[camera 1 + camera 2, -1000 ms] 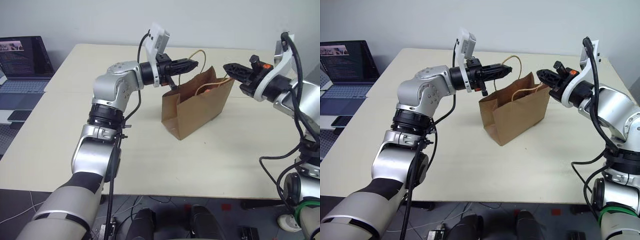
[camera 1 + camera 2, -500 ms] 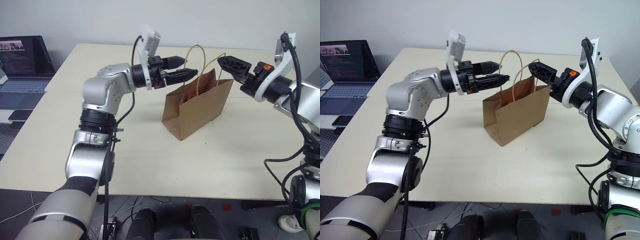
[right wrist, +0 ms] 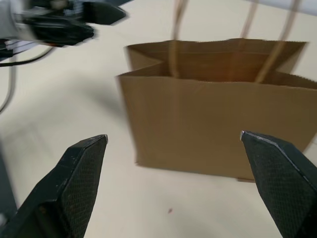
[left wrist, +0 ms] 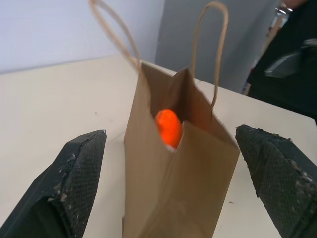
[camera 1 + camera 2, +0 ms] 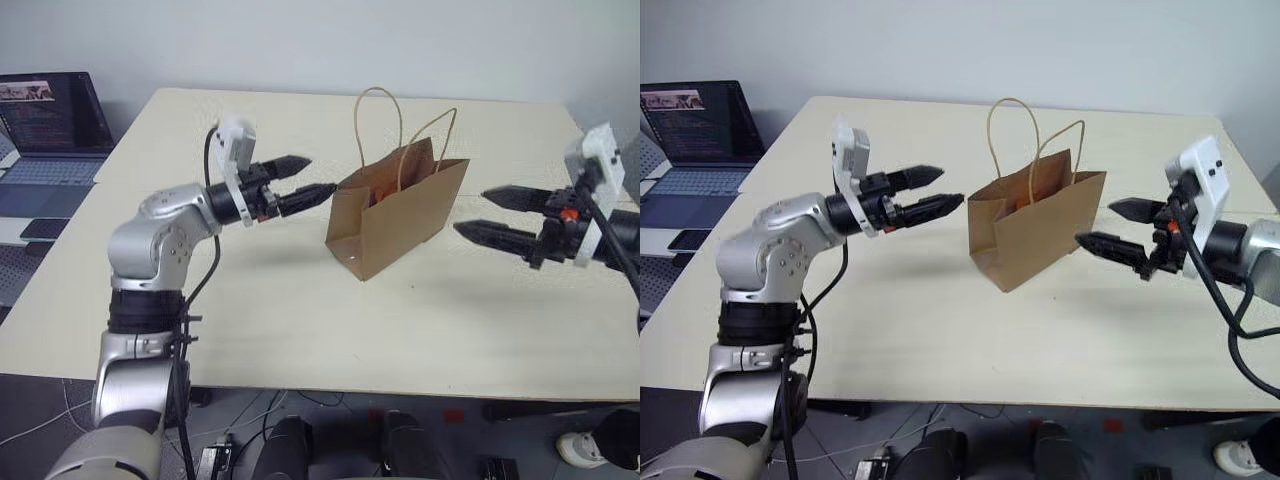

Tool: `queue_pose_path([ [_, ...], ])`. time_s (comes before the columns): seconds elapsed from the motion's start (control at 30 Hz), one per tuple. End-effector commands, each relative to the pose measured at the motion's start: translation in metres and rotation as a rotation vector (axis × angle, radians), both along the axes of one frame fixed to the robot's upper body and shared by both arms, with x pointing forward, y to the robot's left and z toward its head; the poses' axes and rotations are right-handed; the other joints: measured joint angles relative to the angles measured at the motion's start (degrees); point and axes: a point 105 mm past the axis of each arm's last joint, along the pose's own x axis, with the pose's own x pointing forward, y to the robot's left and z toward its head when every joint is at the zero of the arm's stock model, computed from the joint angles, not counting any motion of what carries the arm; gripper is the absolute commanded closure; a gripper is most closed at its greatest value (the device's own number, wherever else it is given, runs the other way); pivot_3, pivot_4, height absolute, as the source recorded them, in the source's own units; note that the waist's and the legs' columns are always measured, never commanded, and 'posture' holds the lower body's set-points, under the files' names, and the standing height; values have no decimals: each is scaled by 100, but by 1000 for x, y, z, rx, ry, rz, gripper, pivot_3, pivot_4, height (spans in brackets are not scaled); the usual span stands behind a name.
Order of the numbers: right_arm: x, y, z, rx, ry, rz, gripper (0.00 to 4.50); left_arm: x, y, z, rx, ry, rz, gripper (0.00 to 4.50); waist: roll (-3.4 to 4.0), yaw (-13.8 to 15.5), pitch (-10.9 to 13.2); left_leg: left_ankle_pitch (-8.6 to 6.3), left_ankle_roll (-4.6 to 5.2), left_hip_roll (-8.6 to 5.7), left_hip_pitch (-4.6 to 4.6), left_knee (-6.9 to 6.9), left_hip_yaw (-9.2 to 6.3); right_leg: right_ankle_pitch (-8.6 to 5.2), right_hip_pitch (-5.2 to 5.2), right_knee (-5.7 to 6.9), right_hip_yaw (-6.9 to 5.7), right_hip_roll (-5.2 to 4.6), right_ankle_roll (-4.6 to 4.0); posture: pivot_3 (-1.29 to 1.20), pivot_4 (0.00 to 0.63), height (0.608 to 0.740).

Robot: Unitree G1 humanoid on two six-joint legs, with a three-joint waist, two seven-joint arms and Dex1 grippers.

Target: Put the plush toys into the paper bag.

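Note:
The brown paper bag (image 5: pixel 395 218) stands upright on the cream table (image 5: pixel 300 310), with both cord handles (image 5: pixel 378 120) sticking up free. Through its open top, an orange plush toy (image 4: pixel 167 127) shows inside; the rest of the bag's inside is hidden. My left gripper (image 5: pixel 318 176) hovers just left of the bag and points at its narrow side. It is open, with nothing between its fingers (image 4: pixel 79 173). My right gripper (image 5: pixel 473 212) hangs to the right of the bag, a short gap away. It is open and empty too, facing the bag's broad side (image 3: pixel 208 129).
A laptop (image 5: pixel 50 115) sits open on a grey desk beyond the table's left edge. The table's front edge (image 5: pixel 330 385) runs below the bag. Bare tabletop lies around the bag on all sides.
Both grippers have opened and let go of the bag's handles, which now stand upright. The left gripper drew back left and down. The right gripper pulled away rightward and rolled.

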Motion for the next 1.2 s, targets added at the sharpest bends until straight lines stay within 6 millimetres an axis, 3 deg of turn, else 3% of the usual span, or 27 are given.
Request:
queue_pose_path([
  [0.03,-17,4,16,-28,-83,94,0,-5,-5,-2,-8,-51,-2,30,0,1,0,0,0,0,2,4,0,0,5,0,-2,0,1,0,150,740],
  [0.2,-21,4,12,-45,-81,107,0,7,-13,-15,-89,-17,21,30,-1,17,0,0,0,-2,8,26,-2,6,19,6,-6,2,10,0,150,740],
  [0.57,-26,2,12,-49,-63,108,0,10,-31,-22,-66,-20,-89,30,-1,20,0,0,1,-11,2,56,2,21,23,11,-2,5,15,0,150,740],
  [1.2,-29,-1,10,-60,-41,101,0,-7,-63,-33,9,-86,-177,30,-1,18,0,0,1,-9,6,62,1,21,22,37,1,4,15,0,150,740],
])
